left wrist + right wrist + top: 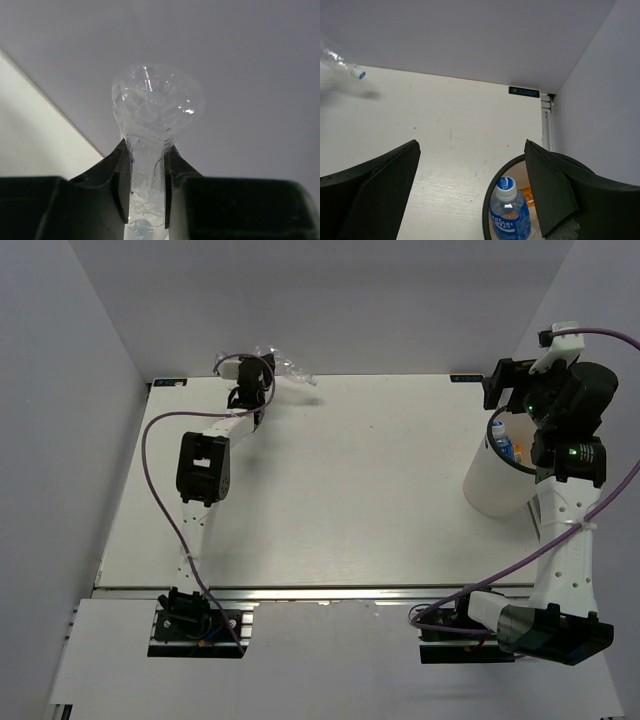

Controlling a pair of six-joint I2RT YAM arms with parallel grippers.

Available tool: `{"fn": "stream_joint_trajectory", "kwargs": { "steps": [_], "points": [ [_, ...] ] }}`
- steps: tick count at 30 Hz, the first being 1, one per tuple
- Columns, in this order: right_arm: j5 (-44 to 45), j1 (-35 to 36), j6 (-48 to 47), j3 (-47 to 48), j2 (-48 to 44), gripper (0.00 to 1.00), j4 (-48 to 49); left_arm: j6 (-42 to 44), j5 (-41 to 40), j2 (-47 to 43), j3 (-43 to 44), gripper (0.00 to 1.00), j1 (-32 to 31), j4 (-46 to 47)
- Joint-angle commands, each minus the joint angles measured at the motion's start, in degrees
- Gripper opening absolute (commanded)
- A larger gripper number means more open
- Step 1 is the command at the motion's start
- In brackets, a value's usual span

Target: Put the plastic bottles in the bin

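1. Hidden or unclear items
- The bottom edge of my left wrist view cuts off the lower body of the clear, crumpled, unlabelled plastic bottle (156, 112).
- In my right wrist view this bottle is a blur at the upper left. Only its small cap (357, 74) is distinct.
- In the top view my right arm covers most of the inside of the tall white cylindrical bin (488, 485). In the right wrist view the frame bottom crops the thin black rim (486, 200).

2. Count
- Three task items can be made out.
- One is the clear bottle, held at the far left of the white table (350, 490).
- One is a clear bottle with a blue label and blue cap (509, 215), standing inside the bin.
- One is an orange sliver (530, 197) inside the bin beside the blue-labelled bottle. I cannot tell its shape.

3. Writing
- A small black sticker (524, 92) at the table's far edge reads "XDOF".
- The blue label carries white lettering that I cannot read with certainty.

4. End effector state
- My left end effector (147, 170) is clamped on the pinched waist of the clear bottle, with both fingers (119, 180) pressing its sides.
- My right end effector (470, 150) has its fingers spread wide apart with nothing between them, and it hangs over the bin's rim at the table's right side.
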Motion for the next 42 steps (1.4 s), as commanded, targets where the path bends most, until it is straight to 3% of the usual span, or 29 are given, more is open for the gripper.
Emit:
{"fn": "stream_joint_trajectory", "kwargs": {
  "steps": [1,6,10,12,14,17,18,20,28,42],
  "points": [
    [-6.9,2.4,-4.9,1.7,-0.4,0.89,-1.5,9.6,13.3,-12.4,-3.5,0.00,0.4,4.1],
    [-14.2,11.6,-6.6,3.1,1.8,0.89,-2.4,20.3,35.8,-20.8,-9.1,0.00,0.5,1.5],
    [-27.4,15.9,-5.2,8.4,8.2,0.89,-4.5,30.2,59.3,-29.5,-14.1,0.00,-0.2,-2.8],
    [-33.4,18.3,-5.0,9.0,10.0,0.89,-3.4,36.0,65.4,-34.2,-21.8,0.00,-1.3,-1.1],
    [-35.5,20.0,-4.9,7.7,10.5,0.89,-1.4,44.8,66.3,-42.2,-27.4,0.00,-2.6,-2.6],
    [-37.6,22.7,-3.9,4.6,10.5,0.89,3.2,59.4,65.0,-49.0,-30.7,0.00,-7.4,-15.9],
    [-38.5,23.3,-1.8,4.0,10.7,0.89,4.8,61.6,65.2,-50.2,-30.7,0.00,-9.7,-21.2],
    [-42.1,23.8,0.7,2.5,11.5,0.89,8.8,63.6,65.6,-53.5,-32.0,0.00,-11.3,-22.2],
    [-52.0,28.5,15.0,-1.8,15.0,0.89,27.1,63.7,68.2,-58.0,-35.5,0.00,-14.6,-23.5],
    [-42.8,32.1,14.8,0.6,20.3,0.89,26.1,55.9,73.3,-60.0,-37.6,0.00,-16.2,-13.0]
  ]
}}
